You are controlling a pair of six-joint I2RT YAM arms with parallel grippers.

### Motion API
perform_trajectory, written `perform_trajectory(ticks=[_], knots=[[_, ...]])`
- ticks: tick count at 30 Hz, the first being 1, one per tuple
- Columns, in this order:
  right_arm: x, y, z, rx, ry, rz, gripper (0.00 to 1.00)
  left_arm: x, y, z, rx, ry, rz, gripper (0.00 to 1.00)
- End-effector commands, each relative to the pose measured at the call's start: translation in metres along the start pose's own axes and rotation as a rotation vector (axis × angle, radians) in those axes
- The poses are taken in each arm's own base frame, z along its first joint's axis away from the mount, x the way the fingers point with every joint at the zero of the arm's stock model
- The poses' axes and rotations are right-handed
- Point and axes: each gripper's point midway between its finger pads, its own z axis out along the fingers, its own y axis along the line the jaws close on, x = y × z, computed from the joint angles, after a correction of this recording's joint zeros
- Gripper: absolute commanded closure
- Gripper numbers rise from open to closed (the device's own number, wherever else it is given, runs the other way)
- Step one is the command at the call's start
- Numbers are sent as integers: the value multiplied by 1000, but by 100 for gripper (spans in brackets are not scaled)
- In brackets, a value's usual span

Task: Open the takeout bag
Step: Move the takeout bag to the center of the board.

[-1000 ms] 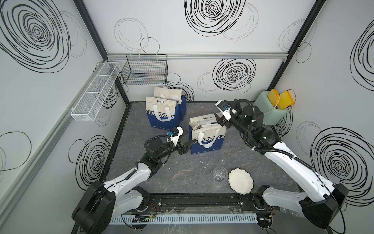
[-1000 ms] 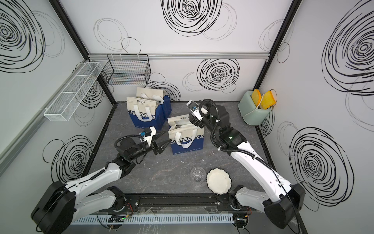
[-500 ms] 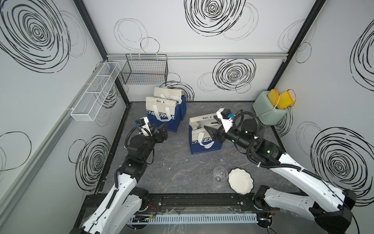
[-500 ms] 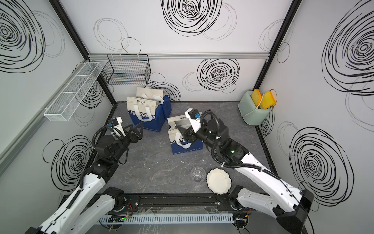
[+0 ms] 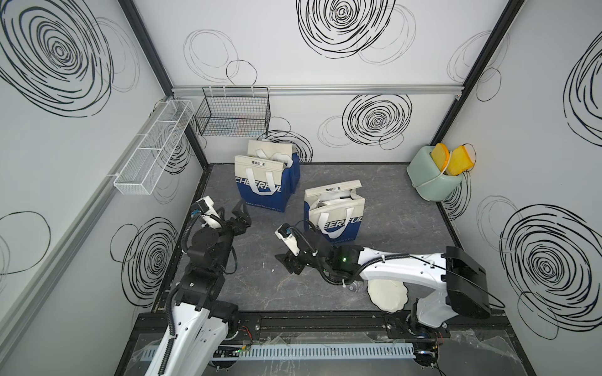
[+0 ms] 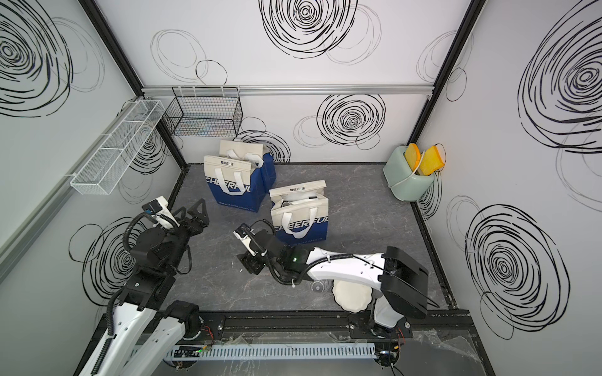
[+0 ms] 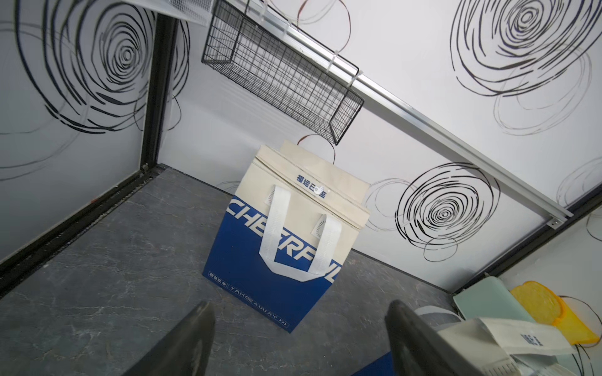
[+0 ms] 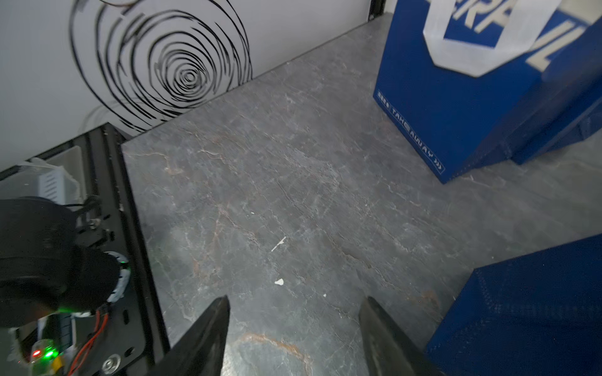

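The takeout bag (image 5: pixel 334 211) is seen on the desk (image 5: pixel 397 208) with its flap raised and its mouth gaping, close beside the right fingers (image 8: pixel 208 335), which are parted and empty. The left fingers (image 7: pixel 192 338) are spread wide, also empty, with a zipped bag (image 7: pixel 293 234) straight ahead. Opening is judged finished.

Left pincer (image 6: pixel 195 210) and right pincer (image 6: pixel 249 265) hover clear of the open-topped takeout bag (image 6: pixel 299 215).
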Motion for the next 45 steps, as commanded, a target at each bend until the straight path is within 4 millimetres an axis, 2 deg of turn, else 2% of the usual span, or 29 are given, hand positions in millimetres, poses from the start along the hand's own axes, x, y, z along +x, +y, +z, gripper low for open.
perform_trajectory(ticks=[1,4,7,10,15,27,31,35,45], knots=[[-33,-8,17,70,-106,69,33,-18,8,-5,-56,-62,-1,14],[-18,-27,49,146,-51,69,33,-17,8,-3,-55,-54,0,14],[-10,-42,70,174,-32,83,34,-13,9,-1,-53,-43,1,14],[0,-60,80,219,-7,83,34,-11,9,1,-44,-36,1,14],[19,-97,84,304,35,76,35,-8,10,3,-33,-35,-6,14],[46,-154,52,388,56,128,35,1,7,7,-2,-9,-18,14],[50,-190,35,432,39,190,35,7,7,10,7,5,-22,14],[46,-220,19,479,29,206,35,11,6,13,15,22,-22,14],[56,-319,-24,587,-4,342,35,30,-1,26,61,75,-28,15]])
